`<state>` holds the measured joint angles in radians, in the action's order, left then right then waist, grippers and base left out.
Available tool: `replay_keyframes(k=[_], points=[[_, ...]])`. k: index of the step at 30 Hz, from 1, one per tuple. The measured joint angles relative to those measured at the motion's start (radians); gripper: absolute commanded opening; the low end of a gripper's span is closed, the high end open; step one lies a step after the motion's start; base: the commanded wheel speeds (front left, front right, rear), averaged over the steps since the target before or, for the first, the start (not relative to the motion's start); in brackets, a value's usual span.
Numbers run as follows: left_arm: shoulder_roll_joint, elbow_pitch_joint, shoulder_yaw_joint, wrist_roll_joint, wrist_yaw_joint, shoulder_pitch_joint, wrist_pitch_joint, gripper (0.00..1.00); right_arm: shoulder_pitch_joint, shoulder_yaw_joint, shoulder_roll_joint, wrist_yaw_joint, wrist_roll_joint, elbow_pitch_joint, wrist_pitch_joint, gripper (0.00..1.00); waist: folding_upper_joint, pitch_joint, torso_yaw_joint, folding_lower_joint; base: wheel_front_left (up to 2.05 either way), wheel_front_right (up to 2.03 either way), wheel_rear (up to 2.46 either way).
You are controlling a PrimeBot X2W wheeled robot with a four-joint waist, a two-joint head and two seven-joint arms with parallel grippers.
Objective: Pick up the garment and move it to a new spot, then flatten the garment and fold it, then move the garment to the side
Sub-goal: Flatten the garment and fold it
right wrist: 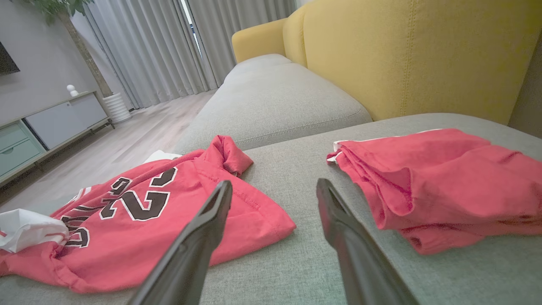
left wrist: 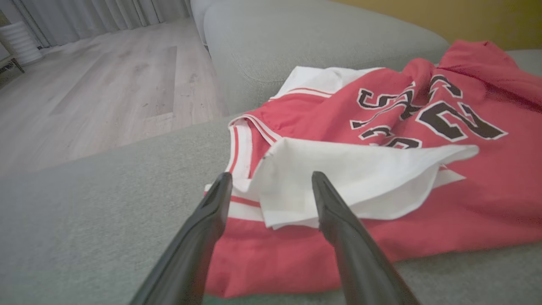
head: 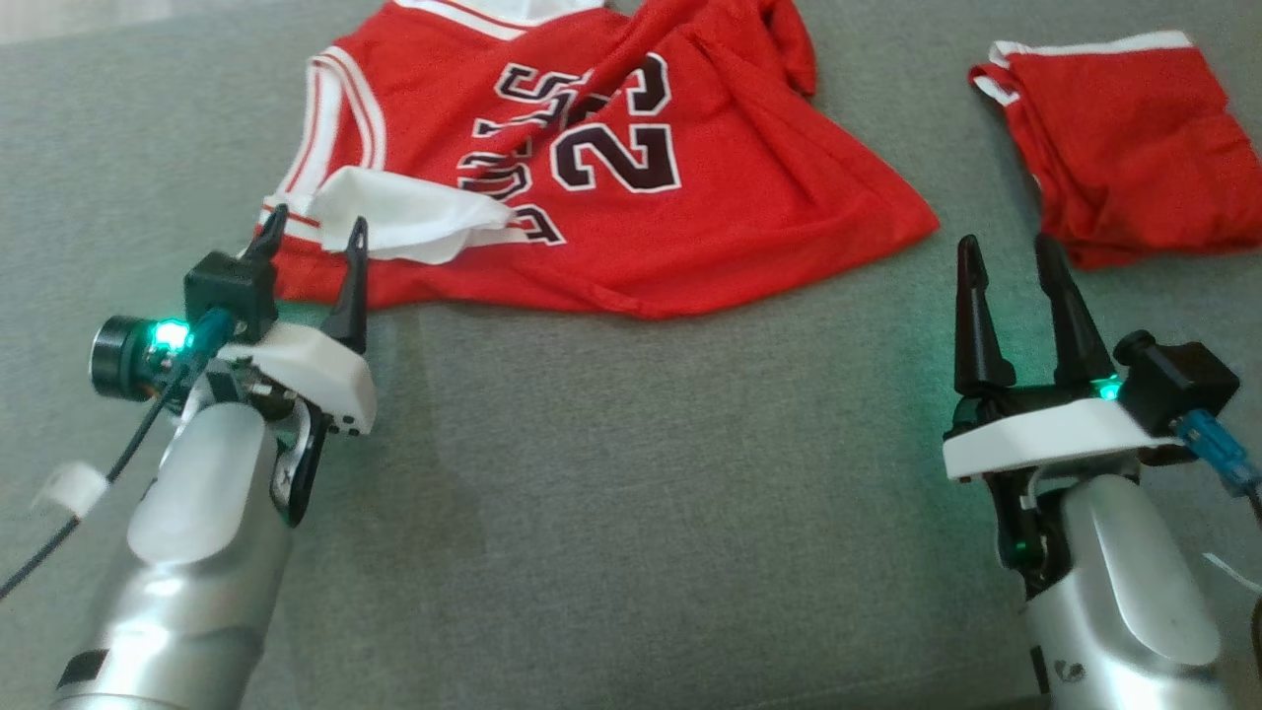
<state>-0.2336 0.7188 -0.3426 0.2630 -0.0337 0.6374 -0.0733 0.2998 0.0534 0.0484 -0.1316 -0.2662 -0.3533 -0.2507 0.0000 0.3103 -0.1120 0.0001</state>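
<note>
Far left: left gripper (head: 314,237) low over the grey sofa seat (head: 592,493), at the jersey's near left corner. Fingers spread wide, pinching nothing. In the left wrist view the gripper (left wrist: 271,186) has its two tips on either side of a white flap (left wrist: 347,178), a turned-over bit of pale lining; the cloth lies loose between them and whether a tip touches it is unclear. Wooden floor (left wrist: 84,93) beyond the seat edge. Centre left to centre: red jersey (head: 690,197) with white trim and dark white-edged lettering, number 23, spread on the seat, rumpled and not flat; white flap (head: 404,222) folded over its left part, one corner bunched up at the far side. Centre right: right gripper (head: 1008,266) over bare cushion, fingers apart, empty, clear of all cloth. It sits between the jersey's right point and a second red garment (head: 1114,138). Far right: that second piece, red with a white band, lies folded in a loose stack, well apart from the jersey. Right wrist view: jersey (right wrist: 148,237) to one side of the gripper (right wrist: 274,190), second red garment (right wrist: 444,182) to the other, yellow backrest (right wrist: 402,55) behind.
</note>
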Motion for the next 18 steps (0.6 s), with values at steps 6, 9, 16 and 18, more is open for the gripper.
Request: replay_keyframes(k=[6, 9, 16, 18], points=[[0.022, -0.025, 0.025, 0.03, 0.016, -0.043, -0.137, 1.0, -0.008, -0.053, 0.0, 0.0, 0.028, 0.018, 0.0, 1.0, 0.0, -0.041, 0.057, -0.0002, 0.0, 0.0, 0.0], [0.027, -0.07, 0.027, 0.039, 0.017, -0.115, -0.156, 1.0, -0.028, -0.077, 0.0, 0.0, 0.039, 0.026, 0.0, 1.0, 0.0, -0.063, 0.089, -0.0002, 0.0, 0.0, 0.0], [0.029, -0.201, 0.036, 0.061, 0.034, -0.288, -0.167, 1.0, -0.086, -0.086, -0.001, 0.0, 0.04, 0.038, 0.0, 1.0, 0.0, -0.118, 0.143, -0.0003, 0.0, 0.0, 0.0], [0.029, -0.217, 0.037, 0.066, 0.035, -0.304, -0.167, 1.0, -0.089, -0.085, -0.001, 0.0, 0.04, 0.038, 0.0, 1.0, 0.0, -0.124, 0.147, -0.0003, 0.0, 0.0, 0.0]])
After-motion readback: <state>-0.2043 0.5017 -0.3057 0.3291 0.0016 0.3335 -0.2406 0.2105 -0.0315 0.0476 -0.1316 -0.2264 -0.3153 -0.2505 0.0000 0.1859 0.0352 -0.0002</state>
